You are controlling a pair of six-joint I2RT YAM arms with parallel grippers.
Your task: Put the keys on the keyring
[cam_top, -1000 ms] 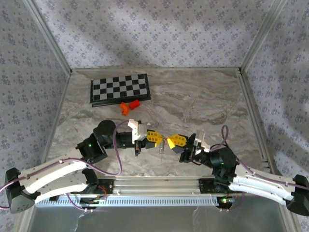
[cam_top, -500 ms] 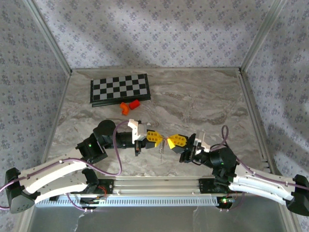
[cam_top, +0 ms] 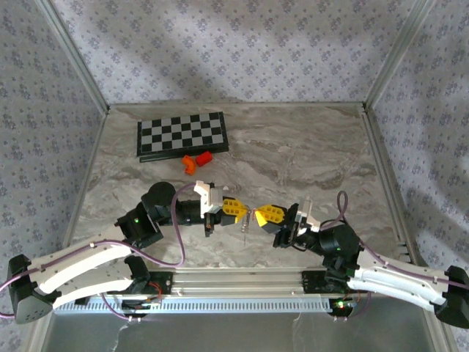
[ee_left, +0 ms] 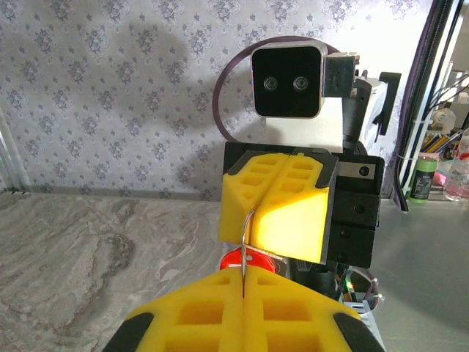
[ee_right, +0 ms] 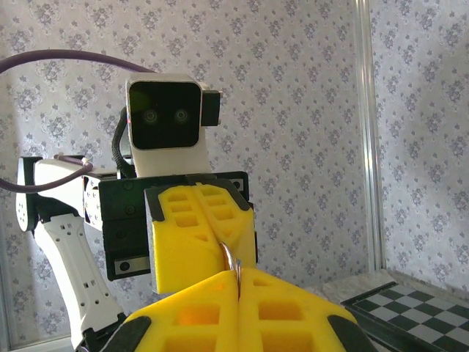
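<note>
Over the table's near middle my left gripper (cam_top: 241, 210) and right gripper (cam_top: 259, 214) meet tip to tip, both with yellow fingers shut. The keyring's thin silver wire ring (ee_left: 246, 238) runs from between my left fingertips (ee_left: 220, 293) into the seam of the right gripper's fingers (ee_left: 282, 209). Its red tag (ee_left: 255, 259) hangs just under them. In the right wrist view the wire ring (ee_right: 231, 258) bridges the two closed pairs the same way. A thin silver piece (cam_top: 245, 223), perhaps a key, dangles below the fingertips; I cannot make it out surely.
A folded checkered board (cam_top: 182, 134) lies at the back left of the marble table (cam_top: 308, 154), with two orange blocks (cam_top: 196, 160) just in front of it. Metal frame posts and patterned walls close in the sides.
</note>
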